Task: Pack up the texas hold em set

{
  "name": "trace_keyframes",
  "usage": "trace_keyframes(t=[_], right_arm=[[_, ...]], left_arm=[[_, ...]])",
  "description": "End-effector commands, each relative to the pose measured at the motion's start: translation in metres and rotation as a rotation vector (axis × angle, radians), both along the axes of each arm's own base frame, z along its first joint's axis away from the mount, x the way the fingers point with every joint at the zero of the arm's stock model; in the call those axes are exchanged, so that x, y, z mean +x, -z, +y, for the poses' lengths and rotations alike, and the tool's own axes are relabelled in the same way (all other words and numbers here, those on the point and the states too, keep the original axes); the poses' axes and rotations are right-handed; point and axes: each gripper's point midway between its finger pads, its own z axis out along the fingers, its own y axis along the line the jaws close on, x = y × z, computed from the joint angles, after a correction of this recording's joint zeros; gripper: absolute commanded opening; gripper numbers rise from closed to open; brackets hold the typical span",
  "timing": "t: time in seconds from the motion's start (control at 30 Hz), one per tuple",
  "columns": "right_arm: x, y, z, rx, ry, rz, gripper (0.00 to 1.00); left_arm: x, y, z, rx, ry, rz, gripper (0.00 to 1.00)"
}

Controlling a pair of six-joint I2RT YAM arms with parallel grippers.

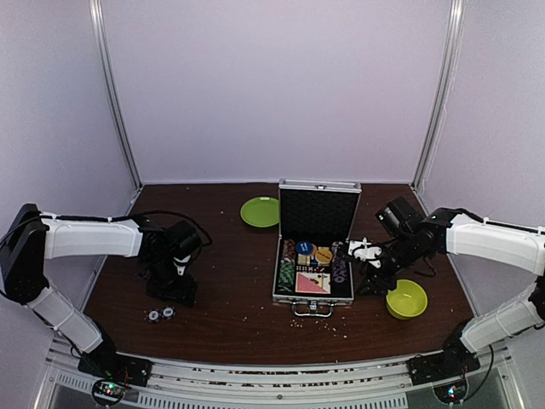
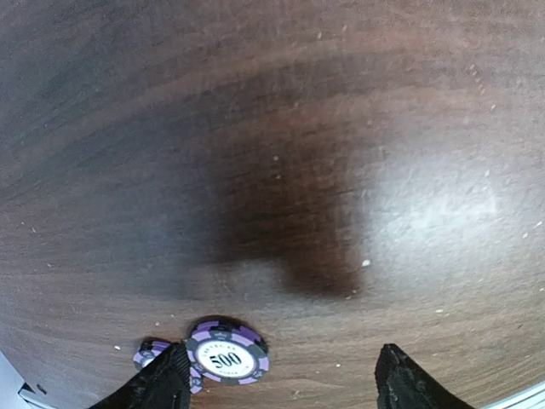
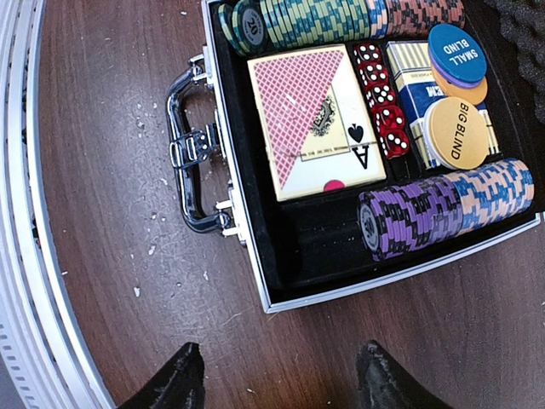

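Lower left of the left wrist frame: two purple chips [image 2: 226, 358] flat on tabletop [image 2: 341, 128], just beside one finger of left hand [image 2: 285, 379], spread wide, empty. Right hand [image 3: 281, 373] likewise apart, gripping nothing, right of case [image 3: 341, 288]. Case open, centre of overhead frame: two decks [image 3: 311, 119], two chip rows [image 3: 426, 213], one dice [image 3: 383, 102] column, blue and tan discs [image 3: 457, 53].

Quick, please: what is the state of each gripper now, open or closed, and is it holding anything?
Left gripper: open, holding nothing; a round purple-striped poker chip lies beside one of its fingers.
Right gripper: open, holding nothing.
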Motion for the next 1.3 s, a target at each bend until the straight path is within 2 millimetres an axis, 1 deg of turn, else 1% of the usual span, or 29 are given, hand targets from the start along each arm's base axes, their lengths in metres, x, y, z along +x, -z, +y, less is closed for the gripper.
trace_keyframes(t=[0.0, 0.23, 0.33, 0.47, 0.6, 0.77, 0.83, 0.9, 0.97, 1.03, 1.13, 1.27], right_arm=[[-0.003, 0.001, -0.001, -0.002, -0.013, 0.013, 0.61], [-0.004, 0.004, -0.001, -0.006, -0.015, 0.023, 0.62], [-0.004, 0.005, -0.001, -0.008, -0.017, 0.028, 0.62], [-0.005, 0.006, -0.002, -0.012, -0.016, 0.032, 0.62], [-0.004, 0.007, -0.001, -0.013, -0.019, 0.036, 0.63], [-0.005, 0.009, 0.000, -0.018, -0.020, 0.046, 0.63], [-0.005, 0.009, -0.001, -0.019, -0.020, 0.048, 0.63], [-0.005, 0.009, -0.001, -0.020, -0.020, 0.048, 0.64], [-0.005, 0.009, -0.001, -0.021, -0.021, 0.049, 0.64], [-0.006, 0.010, -0.001, -0.021, -0.021, 0.050, 0.64], [-0.006, 0.009, -0.001, -0.020, -0.022, 0.047, 0.64], [-0.005, 0.010, -0.001, -0.020, -0.024, 0.052, 0.64]], left_arm=[[-0.006, 0.011, 0.010, 0.013, 0.011, 0.043, 0.77], [-0.012, 0.023, 0.022, 0.024, 0.003, 0.083, 0.77], [-0.016, 0.029, 0.022, 0.018, 0.010, 0.105, 0.76], [-0.017, 0.029, 0.009, -0.058, 0.035, 0.109, 0.69], [-0.018, 0.023, -0.002, -0.108, 0.055, 0.104, 0.58], [-0.021, 0.018, -0.025, -0.128, 0.101, 0.103, 0.55], [-0.021, 0.016, -0.030, -0.116, 0.113, 0.097, 0.55], [-0.021, 0.018, -0.026, -0.085, 0.094, 0.102, 0.59], [-0.023, 0.019, -0.018, -0.043, 0.071, 0.107, 0.61], [-0.027, 0.021, -0.012, -0.020, 0.059, 0.119, 0.61], [-0.033, 0.021, -0.007, -0.022, 0.049, 0.128, 0.60], [-0.036, 0.019, -0.005, -0.024, 0.045, 0.124, 0.58]])
